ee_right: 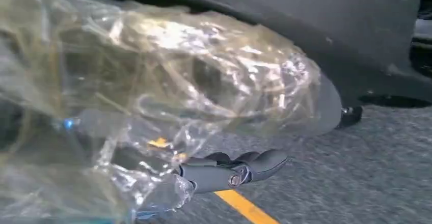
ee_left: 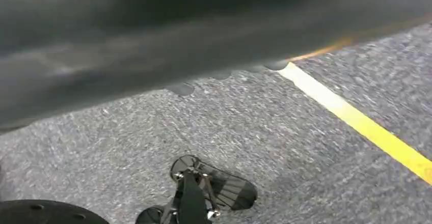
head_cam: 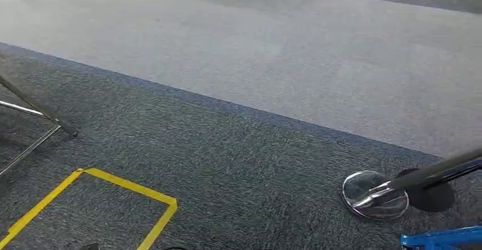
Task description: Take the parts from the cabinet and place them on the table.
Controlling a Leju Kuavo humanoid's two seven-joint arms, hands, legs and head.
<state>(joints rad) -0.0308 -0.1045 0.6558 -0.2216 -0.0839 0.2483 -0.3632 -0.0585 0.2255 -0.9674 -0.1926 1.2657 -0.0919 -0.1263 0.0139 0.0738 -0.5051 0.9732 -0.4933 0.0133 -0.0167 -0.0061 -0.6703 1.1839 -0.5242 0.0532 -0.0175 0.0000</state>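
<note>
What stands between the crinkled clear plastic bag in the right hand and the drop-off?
The right hand grips the crinkled clear plastic bag. No table is identifiable. A round chrome post base stands front-right, thin metal frame legs front-left; only carpet between them.

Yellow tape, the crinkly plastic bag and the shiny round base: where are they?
yellow tape [head_cam: 132, 186]: head view, top strip.
plastic bag [ee_right: 168, 76]: right wrist view, crumpled middle.
shiny round base [head_cam: 366, 190]: head view, mirrored disc.
</note>
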